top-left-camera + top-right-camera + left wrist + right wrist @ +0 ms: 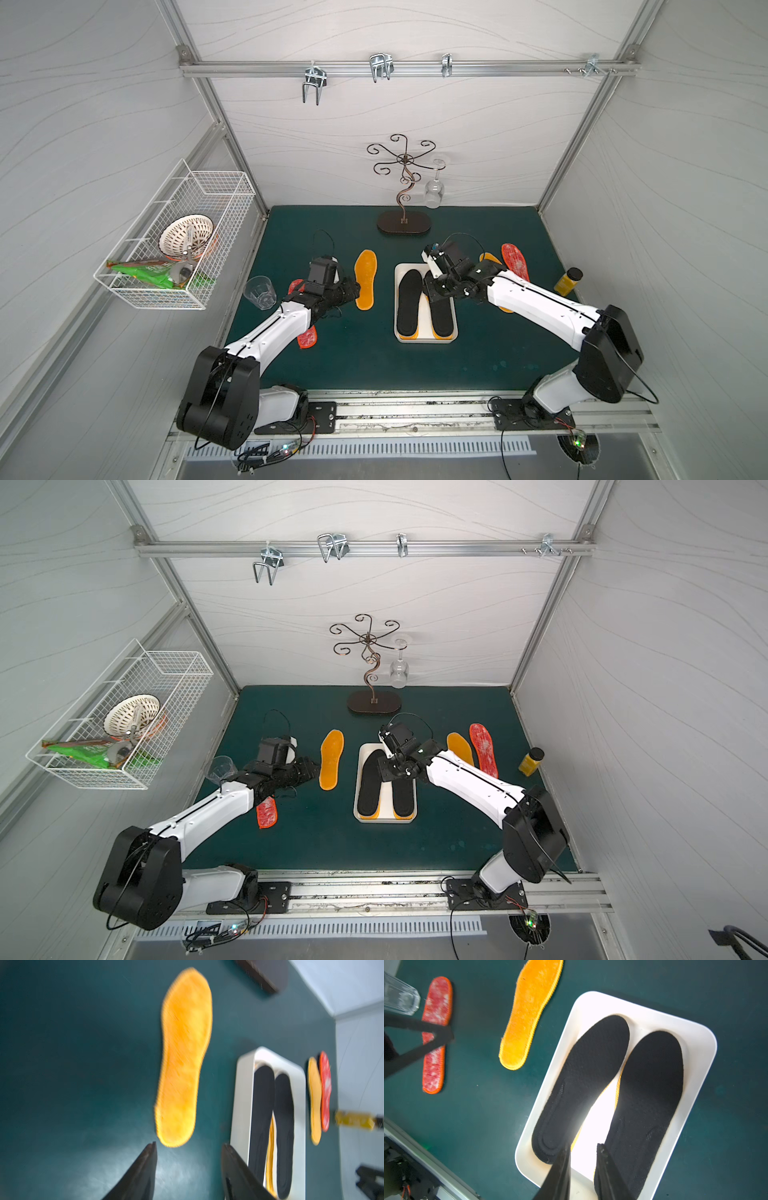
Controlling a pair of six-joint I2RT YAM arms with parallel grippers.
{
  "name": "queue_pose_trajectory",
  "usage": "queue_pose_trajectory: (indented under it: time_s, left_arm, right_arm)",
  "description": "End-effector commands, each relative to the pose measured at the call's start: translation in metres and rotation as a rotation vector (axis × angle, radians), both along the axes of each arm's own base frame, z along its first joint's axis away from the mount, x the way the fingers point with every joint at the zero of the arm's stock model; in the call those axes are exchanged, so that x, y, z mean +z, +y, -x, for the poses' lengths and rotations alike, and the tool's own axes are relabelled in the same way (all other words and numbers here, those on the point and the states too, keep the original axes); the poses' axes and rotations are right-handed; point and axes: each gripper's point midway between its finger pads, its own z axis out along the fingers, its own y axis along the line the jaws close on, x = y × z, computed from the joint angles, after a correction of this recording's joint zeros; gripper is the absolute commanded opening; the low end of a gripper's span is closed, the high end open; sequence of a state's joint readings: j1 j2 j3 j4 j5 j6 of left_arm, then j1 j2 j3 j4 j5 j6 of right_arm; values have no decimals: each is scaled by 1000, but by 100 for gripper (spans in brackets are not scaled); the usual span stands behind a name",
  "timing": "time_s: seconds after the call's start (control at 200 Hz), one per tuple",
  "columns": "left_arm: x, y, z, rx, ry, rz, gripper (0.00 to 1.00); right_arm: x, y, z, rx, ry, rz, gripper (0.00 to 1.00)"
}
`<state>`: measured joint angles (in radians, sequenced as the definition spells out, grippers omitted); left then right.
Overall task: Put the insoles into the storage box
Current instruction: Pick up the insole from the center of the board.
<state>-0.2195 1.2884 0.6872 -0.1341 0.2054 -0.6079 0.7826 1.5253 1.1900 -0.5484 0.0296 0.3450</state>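
The white storage box point(426, 338) point(699, 1043) holds two black insoles point(409, 301) point(648, 1105) lying on orange-yellow ones whose edges show. My right gripper point(583, 1147) hovers over the box's far end, open a little, with nothing between its fingers. Left of the box an orange-yellow insole point(365, 279) point(184, 1059) lies on the mat. My left gripper point(189, 1146) stands open and empty just short of its near end. A red speckled insole point(307, 337) lies under my left arm. Another orange-yellow insole point(490, 258) and a red one point(515, 262) lie right of the box.
A clear tumbler point(259, 292) stands by my left wrist. A yellow bottle point(568, 281) is at the mat's right edge. A scrolled metal stand point(404, 222) with a hanging wine glass is at the back. A wire basket point(174, 241) hangs on the left wall.
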Motion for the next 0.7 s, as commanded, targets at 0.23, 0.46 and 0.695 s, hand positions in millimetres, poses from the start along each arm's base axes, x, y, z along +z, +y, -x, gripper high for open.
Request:
queue_pose_trajectory:
  time_s: [0.23, 0.46, 0.695]
  left_arm:
    - [-6, 14, -73, -14, 11, 76, 57]
    - [-36, 7, -91, -33, 84, 91, 63]
    - [-57, -5, -90, -60, 149, 23, 70]
  right_arm:
    - [23, 25, 2, 90, -58, -158, 34]
    - [50, 32, 8, 168, -159, -221, 52]
    - [65, 26, 12, 172, -249, -277, 59]
